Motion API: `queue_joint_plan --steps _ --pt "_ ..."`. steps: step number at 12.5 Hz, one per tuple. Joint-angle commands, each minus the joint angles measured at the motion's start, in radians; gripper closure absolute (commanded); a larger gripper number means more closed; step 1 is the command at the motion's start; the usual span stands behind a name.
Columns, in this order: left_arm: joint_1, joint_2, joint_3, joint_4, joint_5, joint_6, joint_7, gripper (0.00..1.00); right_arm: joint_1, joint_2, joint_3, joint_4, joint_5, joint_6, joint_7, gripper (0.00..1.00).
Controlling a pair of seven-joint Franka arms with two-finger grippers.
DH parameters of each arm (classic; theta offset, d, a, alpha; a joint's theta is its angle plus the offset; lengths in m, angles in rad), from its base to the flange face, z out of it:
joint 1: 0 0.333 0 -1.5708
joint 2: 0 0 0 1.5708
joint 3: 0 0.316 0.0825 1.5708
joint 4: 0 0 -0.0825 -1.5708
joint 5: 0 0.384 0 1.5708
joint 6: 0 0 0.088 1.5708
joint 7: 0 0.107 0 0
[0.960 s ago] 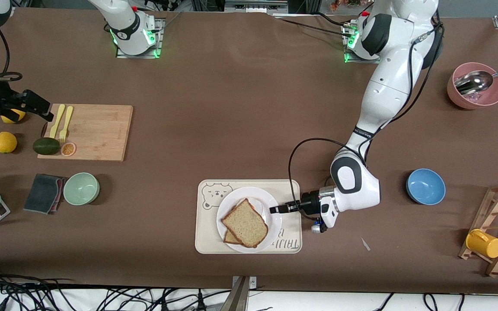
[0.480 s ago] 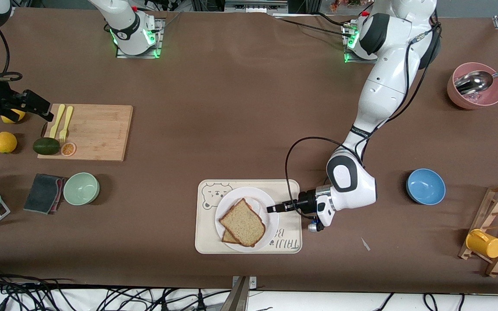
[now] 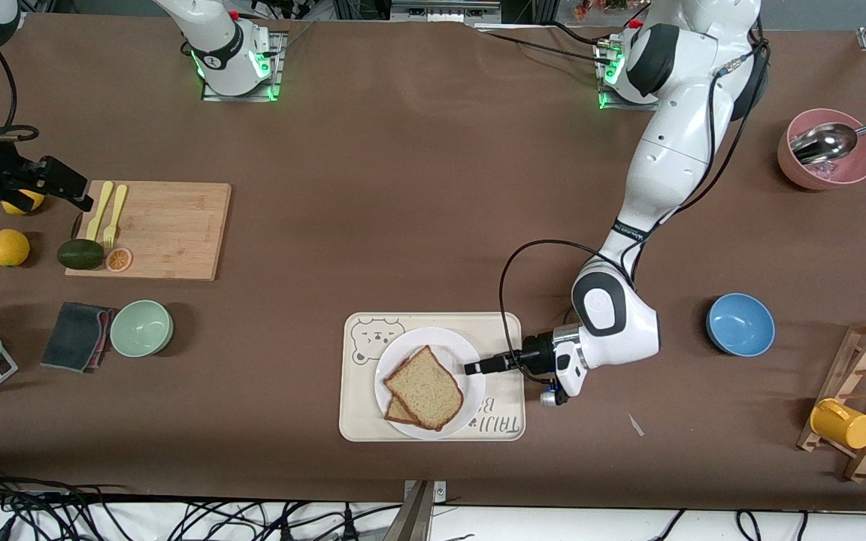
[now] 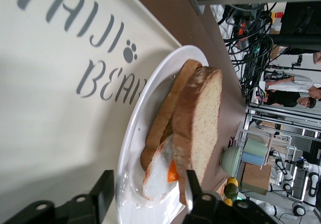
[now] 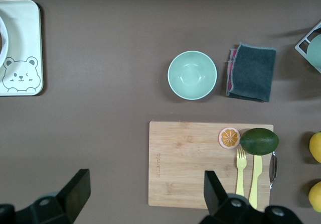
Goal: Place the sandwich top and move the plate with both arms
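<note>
Left gripper fingers parted at round white plate rim, facing tan-crumbed sandwich top; right gripper open, waiting well apart.

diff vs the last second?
The left gripper has let go of the plate rim and now stands open around it. The plate, with the sandwich top on it, slid slightly toward the right arm's end of the tray. The right gripper stayed open over the cutting board.
</note>
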Motion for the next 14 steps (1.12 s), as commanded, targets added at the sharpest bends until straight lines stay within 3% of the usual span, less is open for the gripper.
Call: queue_joint_plan --steps 1,4,7,11,14 --pt "0.011 -0.020 -0.001 0.018 0.014 -0.006 0.018 0.00 -0.004 -0.008 -0.001 0.001 0.015 -0.013 -0.007 0.00" --pt "0.024 -0.082 0.001 -0.023 0.077 -0.021 0.013 0.00 -0.004 -0.010 -0.001 0.001 0.015 -0.015 -0.007 0.00" --pt "0.050 -0.195 0.001 -0.117 0.302 -0.044 0.006 0.00 -0.005 -0.008 -0.004 0.001 0.015 -0.015 -0.007 0.00" --pt "0.161 -0.333 0.001 -0.140 0.648 -0.272 -0.106 0.00 -0.005 -0.008 -0.002 0.001 0.015 -0.015 -0.007 0.00" --pt "0.209 -0.411 0.010 -0.141 0.744 -0.424 -0.157 0.00 -0.005 -0.008 -0.002 0.001 0.015 -0.015 -0.007 0.00"
